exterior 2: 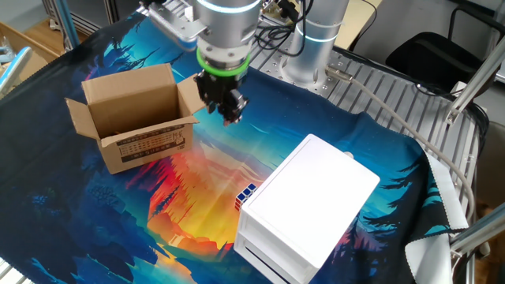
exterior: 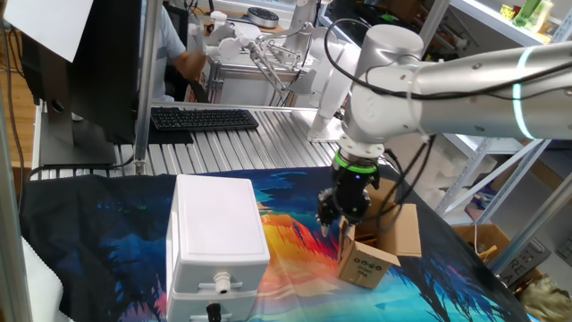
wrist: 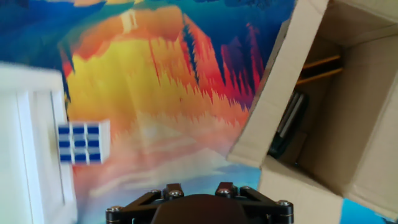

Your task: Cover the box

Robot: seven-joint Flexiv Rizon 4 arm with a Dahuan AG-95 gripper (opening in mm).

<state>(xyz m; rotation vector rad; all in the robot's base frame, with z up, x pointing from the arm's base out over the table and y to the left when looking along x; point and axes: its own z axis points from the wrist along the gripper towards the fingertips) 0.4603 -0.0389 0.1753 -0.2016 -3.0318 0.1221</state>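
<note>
White plastic is forming the large case (exterior 2: pixel 312 201) lying on the colourful cloth (exterior 2: pixel 197 197) covering the desk. The brown cardboard box (exterior 2: pixel 134 118) is sitting well apart from the case, its flaps standing open. The gripper (exterior 2: pixel 229 106) is hanging between them, just beside the box's nearest flap, pointing down; whether its fingers are spread I cannot tell. The hand view is showing dark and orange items (wrist: pixel 298 106) inside the box, hidden elsewhere. A small blue-and-white cube (exterior 2: pixel 245 194) is resting against the case.
</note>
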